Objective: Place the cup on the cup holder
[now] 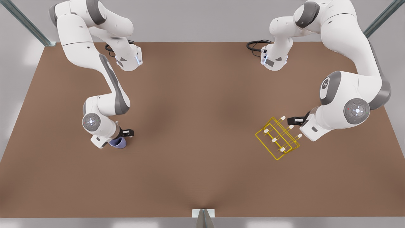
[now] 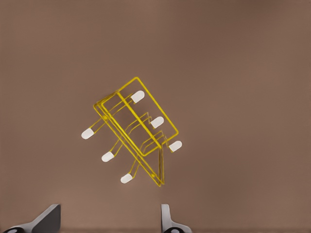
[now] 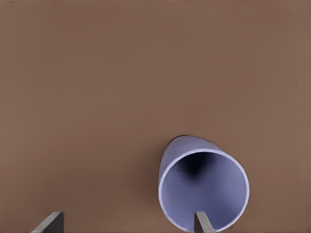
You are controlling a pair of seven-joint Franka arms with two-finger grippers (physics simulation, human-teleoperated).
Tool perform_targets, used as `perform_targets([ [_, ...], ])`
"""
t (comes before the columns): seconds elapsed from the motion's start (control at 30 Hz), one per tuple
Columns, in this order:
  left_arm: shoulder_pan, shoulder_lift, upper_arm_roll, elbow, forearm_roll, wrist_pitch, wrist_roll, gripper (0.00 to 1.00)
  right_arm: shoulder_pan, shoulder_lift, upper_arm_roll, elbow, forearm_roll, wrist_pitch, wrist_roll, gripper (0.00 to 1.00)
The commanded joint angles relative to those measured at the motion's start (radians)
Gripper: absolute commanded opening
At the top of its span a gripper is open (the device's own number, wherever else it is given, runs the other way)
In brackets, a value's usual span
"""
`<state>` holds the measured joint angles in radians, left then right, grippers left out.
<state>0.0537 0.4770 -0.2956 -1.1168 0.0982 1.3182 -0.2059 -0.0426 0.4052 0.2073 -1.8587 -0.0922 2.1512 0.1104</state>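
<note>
Tabletop [image 1: 202, 171] — parted left claw [image 1: 291, 120] near cup holder [image 1: 274, 139], parted right claw [image 1: 127, 132] above cup [image 1: 118, 143].

Left gripper [image 2: 109, 221]: on the arm at the front view's right [image 1: 295, 120], elbow bent, wrist low over the table, fingers spread wide apart, nothing between them.

Right gripper [image 3: 126, 223]: on the arm at the front view's left [image 1: 126, 133], forearm angled down, wrist low. Fingers apart, one fingertip [image 3: 203, 221] above the cup's mouth.
</note>
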Motion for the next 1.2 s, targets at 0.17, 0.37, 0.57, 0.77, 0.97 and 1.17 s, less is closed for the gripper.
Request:
perform_targets([
  [0.17,-0.002,-0.001,0.0,0.0,0.0,-0.002,-0.015,1.0,0.001,0.01,0.001,-0.005,-0.018,0.154,0.109,1.0],
  [0.37,-0.002,-0.001,0.0,-0.003,0.0,-0.004,-0.02,1.0,-0.019,0.032,0.004,-0.014,-0.041,0.17,0.107,1.0],
  [0.57,-0.009,-0.001,0.0,-0.005,0.0,-0.008,-0.023,1.0,-0.031,0.044,0.004,-0.05,-0.041,0.176,0.106,1.0],
  [0.77,-0.017,-0.003,0.0,-0.012,0.002,-0.01,-0.023,1.0,-0.028,0.063,0.006,-0.076,-0.035,0.196,0.109,1.0],
  [0.97,-0.017,-0.003,0.0,-0.012,0.002,-0.008,-0.023,1.0,-0.034,0.075,0.006,-0.088,-0.038,0.211,0.107,1.0],
  [1.17,-0.017,-0.003,0.0,-0.012,0.002,-0.008,-0.024,1.0,-0.043,0.084,0.006,-0.099,-0.06,0.213,0.106,0.21],
])
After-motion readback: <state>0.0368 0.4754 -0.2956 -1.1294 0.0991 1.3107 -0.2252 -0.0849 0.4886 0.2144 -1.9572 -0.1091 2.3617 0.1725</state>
